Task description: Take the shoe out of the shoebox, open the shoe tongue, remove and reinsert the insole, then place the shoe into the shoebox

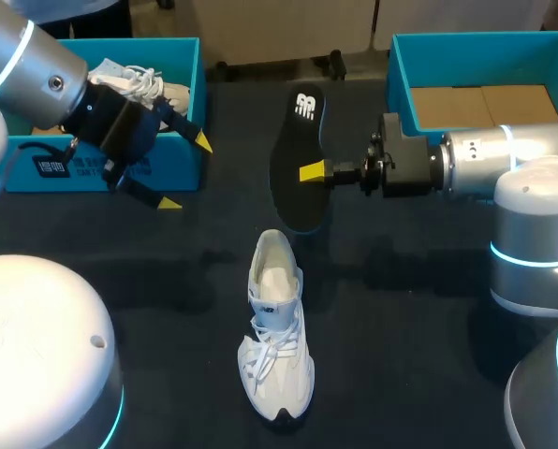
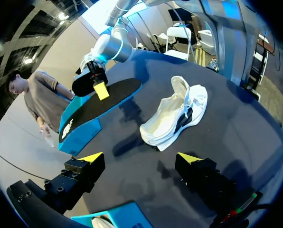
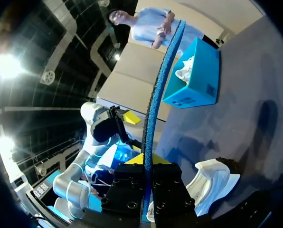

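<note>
Dark table [image 1: 401, 374], second white shoe [image 1: 148, 84] at its far-left corner.

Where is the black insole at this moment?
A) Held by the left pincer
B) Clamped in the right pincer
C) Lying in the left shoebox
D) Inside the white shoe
B: the insole is pinched edge-on between the fingers of the right pincer, clear of the white shoe, while the left pincer stands open and empty.
</note>
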### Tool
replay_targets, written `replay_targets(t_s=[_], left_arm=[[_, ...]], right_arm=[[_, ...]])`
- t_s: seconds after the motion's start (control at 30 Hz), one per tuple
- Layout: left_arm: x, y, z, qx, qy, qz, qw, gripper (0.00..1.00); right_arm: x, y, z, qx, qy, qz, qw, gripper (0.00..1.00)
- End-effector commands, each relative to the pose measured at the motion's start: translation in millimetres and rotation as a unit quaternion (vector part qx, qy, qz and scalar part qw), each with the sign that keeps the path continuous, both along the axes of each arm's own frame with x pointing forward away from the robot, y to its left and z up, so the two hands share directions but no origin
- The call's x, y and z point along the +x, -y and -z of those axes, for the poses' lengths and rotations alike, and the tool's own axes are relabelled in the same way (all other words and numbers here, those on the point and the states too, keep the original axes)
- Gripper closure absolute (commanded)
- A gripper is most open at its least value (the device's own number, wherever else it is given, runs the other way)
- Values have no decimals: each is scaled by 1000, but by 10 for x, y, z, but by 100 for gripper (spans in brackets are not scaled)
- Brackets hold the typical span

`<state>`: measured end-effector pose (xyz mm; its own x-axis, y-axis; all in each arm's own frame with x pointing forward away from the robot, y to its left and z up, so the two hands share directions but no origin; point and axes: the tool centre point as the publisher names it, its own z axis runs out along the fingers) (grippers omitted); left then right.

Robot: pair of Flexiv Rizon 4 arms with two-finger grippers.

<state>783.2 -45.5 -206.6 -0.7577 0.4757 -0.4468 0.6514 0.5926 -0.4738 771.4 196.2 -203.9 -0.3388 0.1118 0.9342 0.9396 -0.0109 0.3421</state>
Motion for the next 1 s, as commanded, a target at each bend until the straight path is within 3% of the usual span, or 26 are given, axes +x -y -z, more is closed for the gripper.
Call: replay_targets(t_s=[0.03,0.2,0.4,0.63,1.0], left_arm=[[-2,-5,4,1,0,0,1000,0],[-18,49,66,20,-6,-22,1000,0],[-162,132,279,26,-81,-101,991,0],[-412,241,511,38,-111,-177,977,0],[-467,257,558,40,-121,-195,972,0]], right_arm=[[-5,-14,5,-1,0,1,1000,100],[-5,-14,5,-1,0,1,1000,100],[-87,178,45,-12,66,41,997,100],[-175,327,154,20,122,56,991,100],[-181,309,189,32,127,53,990,100]])
